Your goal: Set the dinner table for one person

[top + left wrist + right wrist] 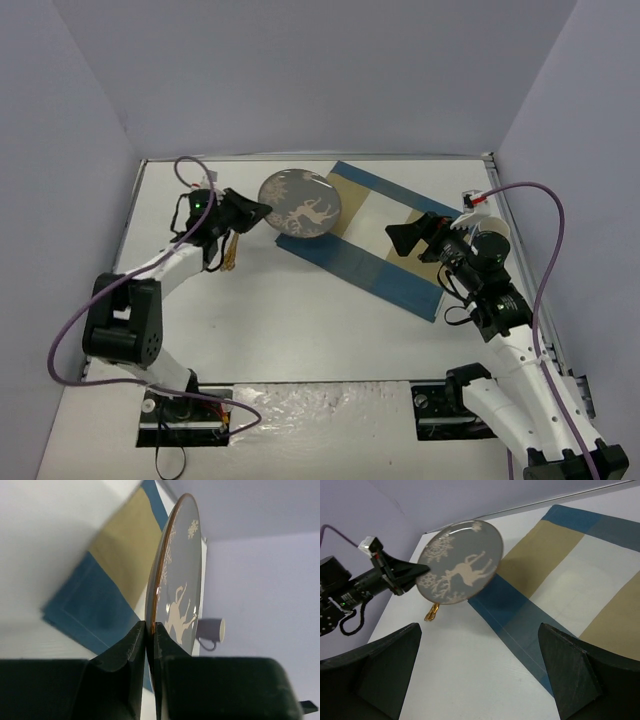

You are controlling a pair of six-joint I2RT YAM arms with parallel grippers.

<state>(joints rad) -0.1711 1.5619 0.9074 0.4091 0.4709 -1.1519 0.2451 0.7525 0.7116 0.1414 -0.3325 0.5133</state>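
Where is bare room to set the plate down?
Bare: the middle of the placemat, between plate and right gripper, and the dinner table from placemat to arm bases. Crowded: gold cutlery by the left gripper, mug at right.

**A robot test cell, not a dining room**

You are working in a lab enclosure. Plain lilac-grey walls (320, 70) box in the white dinner table (300, 330). The left arm (125, 322) and right arm (525, 365) are bolted at its near edge, trailing purple cables (530, 185).

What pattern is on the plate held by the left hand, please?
The plate shows a pale reindeer and snowflakes on grey, gold-rimmed; clearest in the right wrist view.
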